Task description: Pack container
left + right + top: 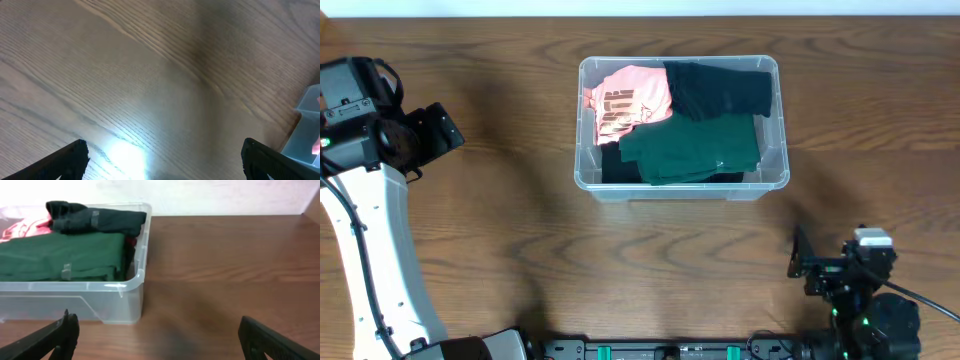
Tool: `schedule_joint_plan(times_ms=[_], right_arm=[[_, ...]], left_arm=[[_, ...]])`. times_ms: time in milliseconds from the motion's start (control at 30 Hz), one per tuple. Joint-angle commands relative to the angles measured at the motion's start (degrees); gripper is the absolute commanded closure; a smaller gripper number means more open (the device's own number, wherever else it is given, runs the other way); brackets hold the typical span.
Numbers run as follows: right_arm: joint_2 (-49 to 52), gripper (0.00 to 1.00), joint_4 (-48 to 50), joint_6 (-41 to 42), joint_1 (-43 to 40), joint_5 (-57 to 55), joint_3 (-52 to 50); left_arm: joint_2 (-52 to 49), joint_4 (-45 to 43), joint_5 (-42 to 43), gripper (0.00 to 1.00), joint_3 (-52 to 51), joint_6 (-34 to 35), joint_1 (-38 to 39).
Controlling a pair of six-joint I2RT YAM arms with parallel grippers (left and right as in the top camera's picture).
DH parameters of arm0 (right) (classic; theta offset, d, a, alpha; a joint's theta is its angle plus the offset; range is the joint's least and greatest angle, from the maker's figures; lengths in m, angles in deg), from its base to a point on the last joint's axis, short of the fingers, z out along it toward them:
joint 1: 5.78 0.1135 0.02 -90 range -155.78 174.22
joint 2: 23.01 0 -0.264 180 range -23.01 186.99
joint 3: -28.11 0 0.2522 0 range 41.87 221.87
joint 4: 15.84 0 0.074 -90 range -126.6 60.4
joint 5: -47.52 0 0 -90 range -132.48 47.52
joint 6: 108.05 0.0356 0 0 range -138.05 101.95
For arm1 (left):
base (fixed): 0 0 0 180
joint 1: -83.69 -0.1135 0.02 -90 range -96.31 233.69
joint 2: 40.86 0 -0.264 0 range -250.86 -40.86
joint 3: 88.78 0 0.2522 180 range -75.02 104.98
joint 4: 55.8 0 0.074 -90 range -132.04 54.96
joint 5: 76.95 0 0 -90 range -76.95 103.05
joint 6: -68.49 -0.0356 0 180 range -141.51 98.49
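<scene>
Both sides: nothing held, nothing over the load, so packing looks about finished.
Left pincer (165, 157): jaws spread wide, empty, above bare table (520, 230), well left of the container.
Container (680, 190): mid-table, holding the pink garment (625, 100), black garment (720, 88) and green garment (695, 150).
Right pincer (159, 330): spread wide, empty, low, facing the container.

Left arm (370, 230): white, rises from front-left corner of tabletop (500, 240), runs along left edge, black wrist turned toward centre. Left jaws spread wide, empty, hanging above tabletop. Right arm (860, 290): black, folded low near front-right corner. Right jaws spread wide, empty, aimed toward far edge.
</scene>
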Motion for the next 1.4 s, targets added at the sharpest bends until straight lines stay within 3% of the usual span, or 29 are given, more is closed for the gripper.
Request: schedule_joint_plan(times_ms=[0,367,1367], right_arm=[[-0.5,0.01,2.5,0.5,-0.4,0.7,-3.6],[-0.5,0.01,15.4,0.7,-0.4,4.3,-16.4],[-0.5,0.01,15.6,0.7,-0.4,4.3,-16.4]], left_arm=[[-0.1,0.2,-0.5,0.02,-0.1,0.5,-0.3],[-0.1,0.2,-0.5,0.02,-0.1,0.5,-0.2],[0.8,0.0,-0.3,0.02,-0.2,0.5,-0.5]])
